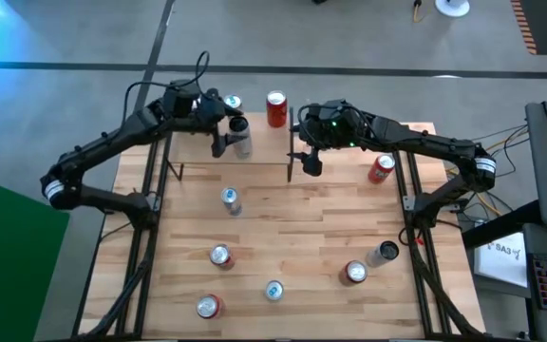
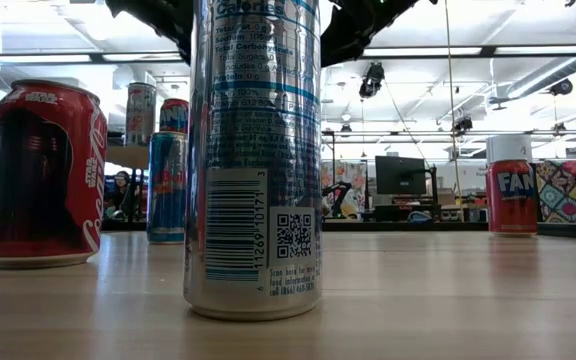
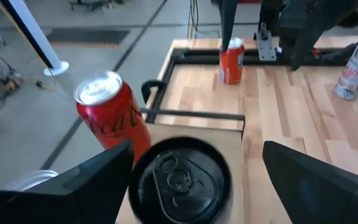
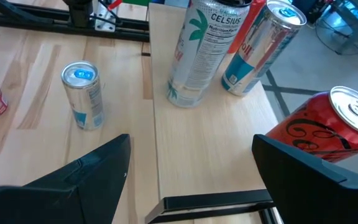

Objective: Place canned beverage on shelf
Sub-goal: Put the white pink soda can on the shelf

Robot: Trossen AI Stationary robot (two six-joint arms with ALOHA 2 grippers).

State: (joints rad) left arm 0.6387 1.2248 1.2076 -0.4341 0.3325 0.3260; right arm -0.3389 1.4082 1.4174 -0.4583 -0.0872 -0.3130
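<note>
The high view hangs above the counter point(image 1: 292, 228) and looks steeply down on all of it; the shelf point(image 1: 231, 147) lies toward 12 o'clock. The low view sits at counter height, very near 1 tall silver can point(image 2: 253, 160), and looks level into the room behind.

The left wrist view looks down past its fingers point(image 3: 309, 186), very close over a black-topped can point(image 3: 180, 177) on the shelf, with a red can point(image 3: 110, 115) just beside. The right wrist view looks across the same shelf at a Celsius can point(image 4: 205, 50). Both wrist views and the high view share the shelf.
</note>
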